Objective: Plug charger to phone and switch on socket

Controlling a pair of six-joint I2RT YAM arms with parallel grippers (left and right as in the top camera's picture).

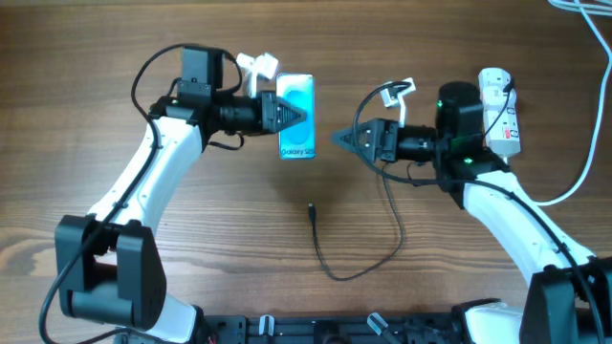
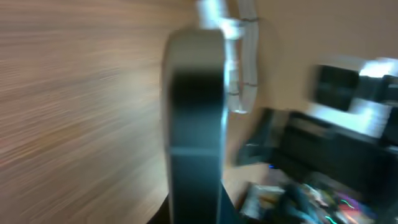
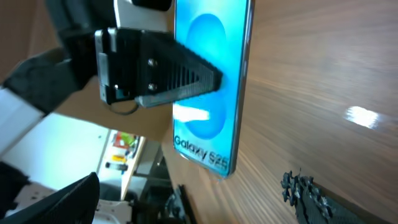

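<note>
The left hand point(image 1: 302, 116) reaches in from the left side of the table point(image 1: 96, 96) and is clamped on the phone point(image 1: 297, 141), gripping it at its long left edge about halfway along. In the overhead view the phone's turquoise screen faces up, with the line of dark text at the end nearer the robot. The right wrist view shows one dark ribbed finger point(image 3: 177, 84) of the left hand lying across the lit screen point(image 3: 214, 56), just above the dark lettering. In the left wrist view the phone point(image 2: 196, 124) appears edge-on and blurred. It is raised off the wood.

The right hand point(image 1: 340, 139) points at the phone from the right, close to its right edge but apart from it. Its fingers point(image 3: 309, 191) stand wide apart with nothing between them.

The charger point(image 1: 332, 270) lies loose on the table between the two arms. Its plug tip point(image 1: 313, 210) sits below the phone, well apart from it and from both hands. From there the cable curves towards the robot, bends right and runs up under the right arm.

The socket point(image 1: 501, 115) lies at the far right behind the right arm, with the thick white cord point(image 1: 585, 162) looping beside it
</note>
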